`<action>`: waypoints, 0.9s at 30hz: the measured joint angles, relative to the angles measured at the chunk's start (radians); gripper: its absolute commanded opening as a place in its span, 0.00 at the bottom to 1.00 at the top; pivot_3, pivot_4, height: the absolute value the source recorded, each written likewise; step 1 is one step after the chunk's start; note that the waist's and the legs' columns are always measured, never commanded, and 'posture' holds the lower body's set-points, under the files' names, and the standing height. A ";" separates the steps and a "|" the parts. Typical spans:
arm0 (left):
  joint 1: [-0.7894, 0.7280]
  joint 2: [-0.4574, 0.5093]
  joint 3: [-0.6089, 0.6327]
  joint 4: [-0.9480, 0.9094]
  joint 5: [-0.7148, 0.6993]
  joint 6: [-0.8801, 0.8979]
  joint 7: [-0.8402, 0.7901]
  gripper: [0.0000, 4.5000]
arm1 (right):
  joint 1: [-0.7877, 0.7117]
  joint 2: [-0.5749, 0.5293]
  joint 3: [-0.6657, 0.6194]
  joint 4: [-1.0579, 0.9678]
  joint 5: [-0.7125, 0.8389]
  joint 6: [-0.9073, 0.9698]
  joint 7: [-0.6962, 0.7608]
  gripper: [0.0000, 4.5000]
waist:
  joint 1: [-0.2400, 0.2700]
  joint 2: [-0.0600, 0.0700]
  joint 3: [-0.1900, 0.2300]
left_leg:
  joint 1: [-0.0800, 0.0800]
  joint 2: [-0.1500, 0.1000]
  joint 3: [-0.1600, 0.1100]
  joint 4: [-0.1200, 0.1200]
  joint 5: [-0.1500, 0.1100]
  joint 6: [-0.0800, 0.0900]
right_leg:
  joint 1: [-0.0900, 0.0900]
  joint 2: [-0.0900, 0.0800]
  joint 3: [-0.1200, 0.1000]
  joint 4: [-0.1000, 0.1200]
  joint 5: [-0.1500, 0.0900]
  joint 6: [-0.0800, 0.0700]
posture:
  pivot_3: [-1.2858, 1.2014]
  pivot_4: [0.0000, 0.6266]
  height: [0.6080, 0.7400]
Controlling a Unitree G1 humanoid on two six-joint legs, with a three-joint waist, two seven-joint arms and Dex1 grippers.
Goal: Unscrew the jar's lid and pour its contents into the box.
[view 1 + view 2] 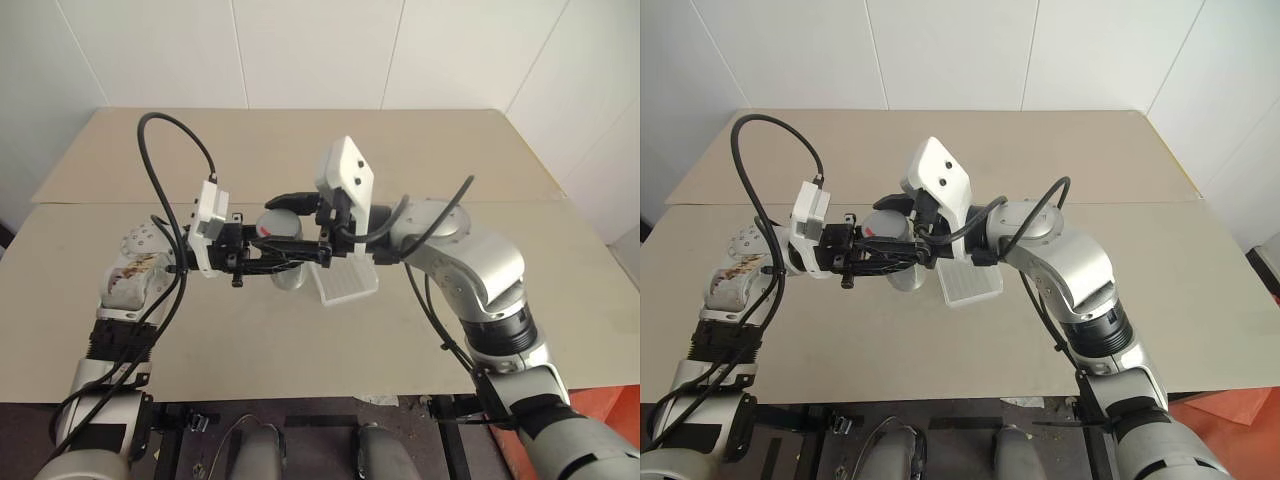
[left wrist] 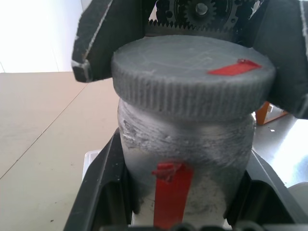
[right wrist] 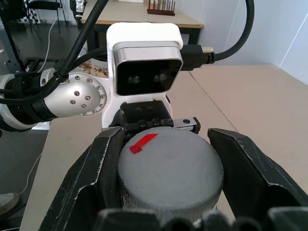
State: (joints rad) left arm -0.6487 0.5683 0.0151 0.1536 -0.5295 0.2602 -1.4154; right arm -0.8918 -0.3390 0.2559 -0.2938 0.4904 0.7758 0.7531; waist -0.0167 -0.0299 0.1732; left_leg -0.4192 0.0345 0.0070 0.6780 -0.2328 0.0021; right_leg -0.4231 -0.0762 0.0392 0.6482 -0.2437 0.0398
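Beige table (image 1: 150,330): left gripper (image 2: 180,202) clamps jar (image 2: 187,159); right gripper (image 3: 168,192) pinches lid (image 3: 171,175); box (image 1: 347,285) below.

**Jar capped, box on desk**

Jar (image 2: 185,154): clear, scuffed, red label; held upright above the desk's middle. Lid (image 3: 169,169): grey, ribbed, red mark, still on. Box (image 1: 968,285): translucent white, on the desk just beside the jar.

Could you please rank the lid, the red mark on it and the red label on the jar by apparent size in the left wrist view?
1. lid
2. red label, partly cut off
3. red mark
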 measured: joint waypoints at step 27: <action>0.039 -0.005 0.011 -0.017 0.020 -0.043 0.103 0.43 | 0.536 -0.226 -0.286 0.042 -0.223 -0.139 -0.266 0.61 | -0.005 0.000 0.000 | 0.001 0.000 0.000 0.000 0.000 0.000 | 0.001 0.000 0.002 0.000 0.000 0.000 | 0.52 0.24 1.00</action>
State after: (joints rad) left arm -0.6098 0.5634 0.0259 0.1362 -0.5090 0.2174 -1.3122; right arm -0.3560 -0.5647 -0.0297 -0.2520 0.2673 0.6368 0.4868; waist -0.0216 -0.0301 0.1731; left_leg -0.4181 0.0341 0.0075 0.6778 -0.2328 0.0022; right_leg -0.4223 -0.0761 0.0409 0.6481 -0.2437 0.0398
